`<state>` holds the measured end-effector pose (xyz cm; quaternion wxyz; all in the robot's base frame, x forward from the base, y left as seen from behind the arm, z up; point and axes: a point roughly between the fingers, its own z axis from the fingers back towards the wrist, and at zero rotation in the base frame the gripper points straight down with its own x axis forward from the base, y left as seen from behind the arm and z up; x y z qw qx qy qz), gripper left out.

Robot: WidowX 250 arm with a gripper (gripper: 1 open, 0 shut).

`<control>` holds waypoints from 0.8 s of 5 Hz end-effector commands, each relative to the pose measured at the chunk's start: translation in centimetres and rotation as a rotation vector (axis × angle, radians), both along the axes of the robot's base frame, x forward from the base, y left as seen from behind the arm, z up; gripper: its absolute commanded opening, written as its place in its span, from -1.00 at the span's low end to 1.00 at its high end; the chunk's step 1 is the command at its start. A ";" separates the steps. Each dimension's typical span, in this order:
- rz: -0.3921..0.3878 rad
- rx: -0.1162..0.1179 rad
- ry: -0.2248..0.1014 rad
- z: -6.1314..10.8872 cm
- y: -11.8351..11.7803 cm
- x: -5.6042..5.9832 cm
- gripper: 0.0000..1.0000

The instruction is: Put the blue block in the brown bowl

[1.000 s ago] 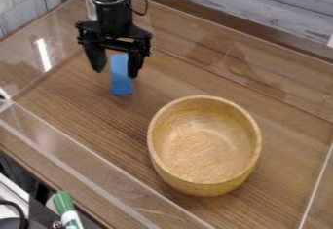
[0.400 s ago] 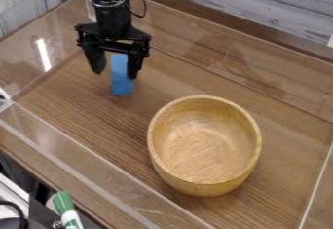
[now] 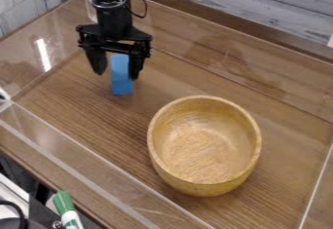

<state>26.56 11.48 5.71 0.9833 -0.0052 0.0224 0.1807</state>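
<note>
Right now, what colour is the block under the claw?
Bright blue block, seen best in the camera view.

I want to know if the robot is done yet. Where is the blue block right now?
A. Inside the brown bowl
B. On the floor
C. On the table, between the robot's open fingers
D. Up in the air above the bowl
C. The blue block stands on the wooden table with the open gripper straddling it, while the brown bowl sits apart and holds nothing.
</note>
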 end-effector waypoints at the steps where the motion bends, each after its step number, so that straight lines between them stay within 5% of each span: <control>1: 0.027 0.021 -0.050 1.2 0.8 0.8 1.00; 4: 0.033 0.020 -0.043 -0.3 0.6 1.3 1.00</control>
